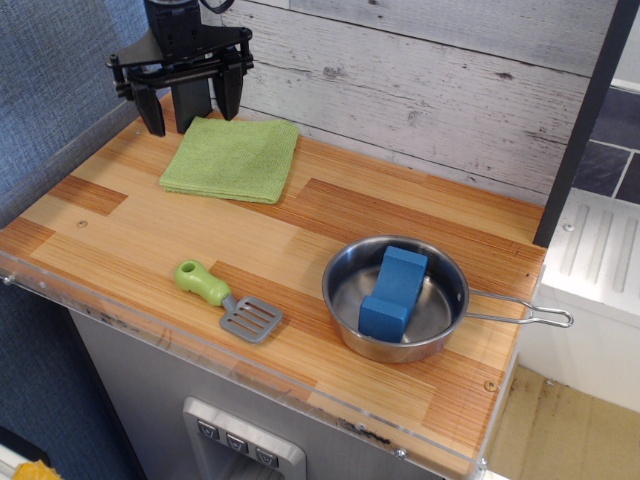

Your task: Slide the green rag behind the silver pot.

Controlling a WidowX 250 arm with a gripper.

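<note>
The green rag (232, 159) lies flat and folded at the back left of the wooden counter, near the wall. The silver pot (396, 298) sits at the front right with its wire handle (520, 315) pointing right; a blue block (393, 291) stands tilted inside it. My gripper (190, 108) hangs at the far back-left corner, just behind and left of the rag's far edge. Its black fingers are spread apart and hold nothing.
A green-handled spatula (228, 300) with a grey slotted blade lies at the front left. A white plank wall (430, 90) backs the counter. A dark post (585, 120) stands at the right. The counter's front edge has a clear plastic lip (250, 385).
</note>
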